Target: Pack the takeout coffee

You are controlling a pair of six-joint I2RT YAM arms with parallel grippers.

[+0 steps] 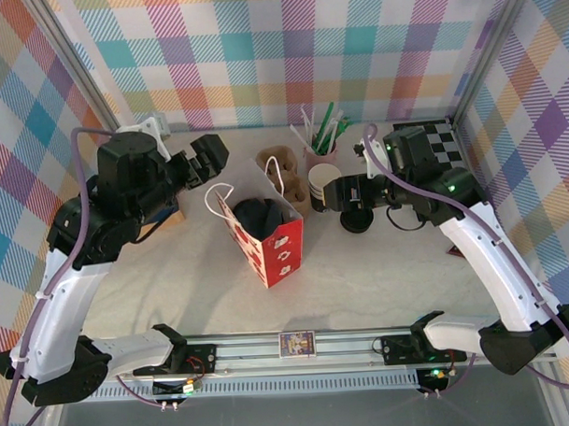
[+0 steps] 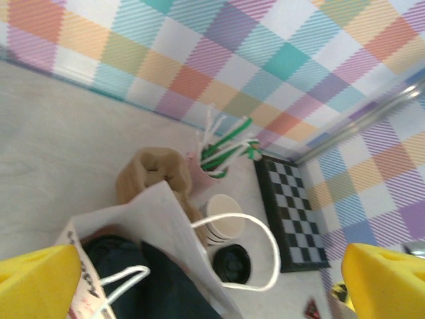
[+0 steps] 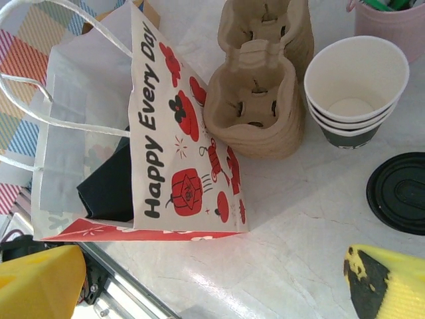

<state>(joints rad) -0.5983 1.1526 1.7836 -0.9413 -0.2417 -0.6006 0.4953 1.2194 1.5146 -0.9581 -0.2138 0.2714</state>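
Note:
A red and white paper bag (image 1: 272, 243) printed "Happy Every Day" stands open mid-table. Inside it sits a dark folded cloth. From the right wrist the same dark shape (image 3: 109, 189) shows in the bag's (image 3: 159, 133) mouth. My left gripper (image 1: 208, 155) hovers behind and left of the bag, open and holding nothing. Over the bag's rim (image 2: 159, 219) its yellow fingertips (image 2: 40, 282) stand far apart. My right gripper (image 1: 343, 194) is open and empty, to the right of the bag, by the cups.
A stack of lidless white cups (image 1: 323, 185) and a loose black lid (image 1: 357, 220) lie right of the bag. Brown cup carriers (image 1: 278, 168) and a pink cup of straws (image 1: 321, 144) stand behind. A checkerboard mat (image 1: 445, 137) lies at the back right.

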